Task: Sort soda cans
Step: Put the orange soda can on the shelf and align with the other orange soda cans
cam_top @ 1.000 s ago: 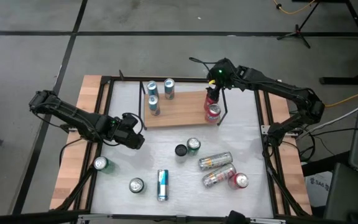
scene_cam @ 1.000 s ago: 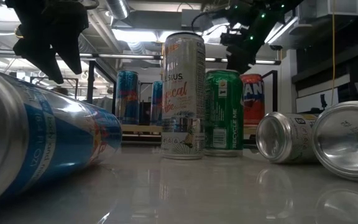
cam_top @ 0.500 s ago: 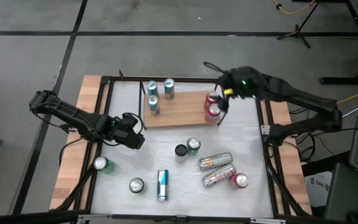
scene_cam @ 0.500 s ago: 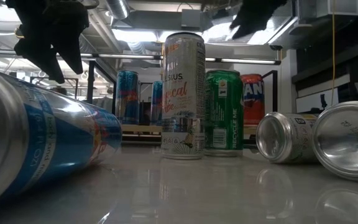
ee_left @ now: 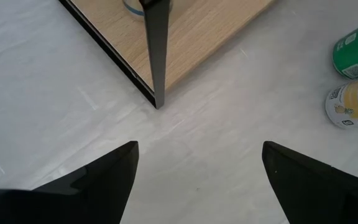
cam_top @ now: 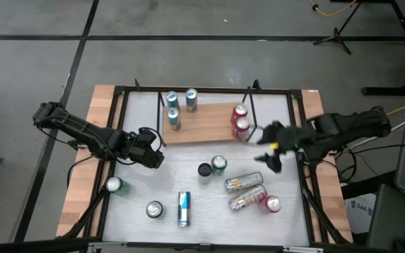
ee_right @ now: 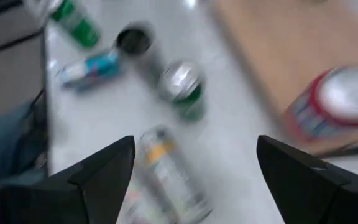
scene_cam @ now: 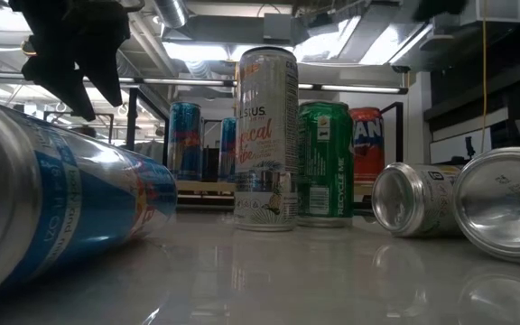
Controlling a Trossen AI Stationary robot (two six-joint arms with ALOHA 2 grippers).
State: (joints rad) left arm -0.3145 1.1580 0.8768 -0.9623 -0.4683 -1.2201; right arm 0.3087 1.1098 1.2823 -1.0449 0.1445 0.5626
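Right gripper (cam_top: 269, 150) spread, empty, above table (cam_top: 188, 158) near two red cans (cam_top: 240, 119) on wooden board (cam_top: 202, 123). Left gripper (cam_top: 152, 145) spread, empty, beside board.

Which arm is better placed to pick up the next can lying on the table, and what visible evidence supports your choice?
Probably the right. The right gripper moves open and empty high above the table, not far from the two silver cans lying on their sides, near the board. The left gripper waits open at the board's other end, farther from them.
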